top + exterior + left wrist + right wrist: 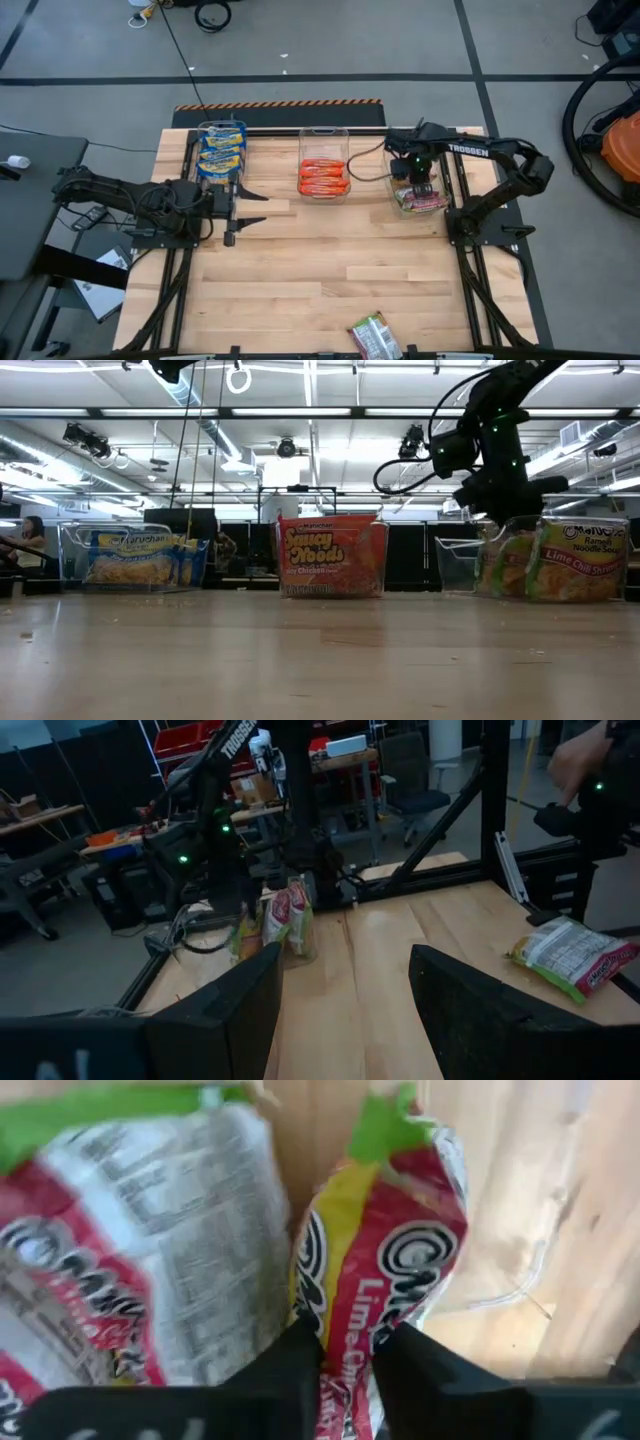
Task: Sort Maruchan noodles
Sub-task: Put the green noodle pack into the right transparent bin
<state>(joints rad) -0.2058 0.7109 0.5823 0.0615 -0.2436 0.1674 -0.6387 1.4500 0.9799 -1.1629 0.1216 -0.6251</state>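
Now, left to right:
Left gripper [243,208]: waits over bare table, fingers apart, holding nothing.
Left bin [222,128]: yellow-and-blue packets [222,152].
Middle bin [324,134]: orange-red packets [323,177].
Right bin [400,200]: pink, green and yellow packets [421,203].
Right gripper [345,1355]: down in the right bin, fingers narrow, pinching a lime chili packet [385,1270].
Front edge: one loose packet [375,337].

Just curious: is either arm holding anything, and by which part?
The right gripper pinches a lime-chili packet by its edge, over the right bin. The left gripper holds nothing.
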